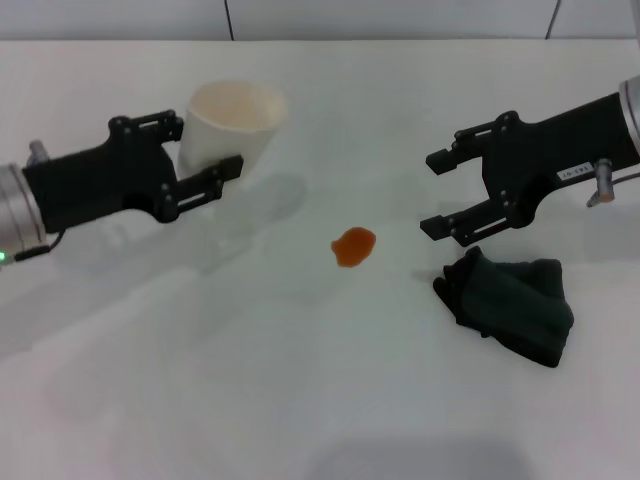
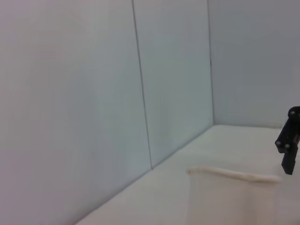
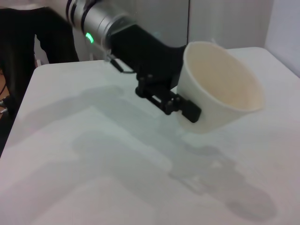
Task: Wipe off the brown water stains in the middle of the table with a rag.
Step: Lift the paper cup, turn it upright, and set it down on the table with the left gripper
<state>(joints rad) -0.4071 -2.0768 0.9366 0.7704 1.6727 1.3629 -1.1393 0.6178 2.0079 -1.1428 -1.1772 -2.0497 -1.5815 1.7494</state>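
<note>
No wiping is done yet: the brown water stains (image 1: pixel 353 246) sit untouched mid-table (image 1: pixel 300 400), my right gripper (image 1: pixel 438 193) hovers spread and empty just above the rag (image 1: pixel 510 300), and my left gripper (image 1: pixel 204 152) clasps a white paper cup (image 1: pixel 235 130).

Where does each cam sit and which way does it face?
Head: high on the robot, looking down at the table, brown stain, rag; both arms show, left end effector shut on the cup, right end effector open above the rag.
Left wrist: faces wall and cup; one finger.
Right wrist: looks across at the left end effector and cup.
Shared: the cup.
</note>
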